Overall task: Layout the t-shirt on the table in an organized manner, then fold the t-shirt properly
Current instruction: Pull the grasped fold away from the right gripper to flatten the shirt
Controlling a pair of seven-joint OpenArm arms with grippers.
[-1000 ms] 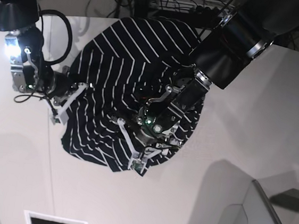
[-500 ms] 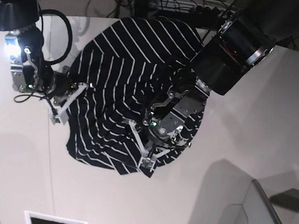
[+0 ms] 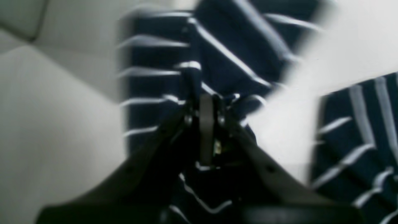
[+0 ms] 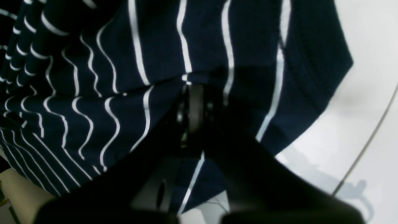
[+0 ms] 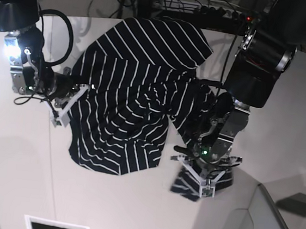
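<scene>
Shifted since the earlier frame: left claw (image 5: 203, 181), formerly open at frame centre, now lower right, clamped on a pulled-out corner of the t-shirt (image 5: 128, 90). Garment lies crumpled across the upper centre of the white tabletop (image 5: 282, 139). Right claw (image 5: 66, 108), centre left, pinched shut on the shirt's left edge.

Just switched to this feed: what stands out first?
The dark striped t-shirt lies bunched mid-table, one part stretched toward the near right. There the left gripper is shut on its cloth, while the right gripper pinches the shirt's left edge.
</scene>
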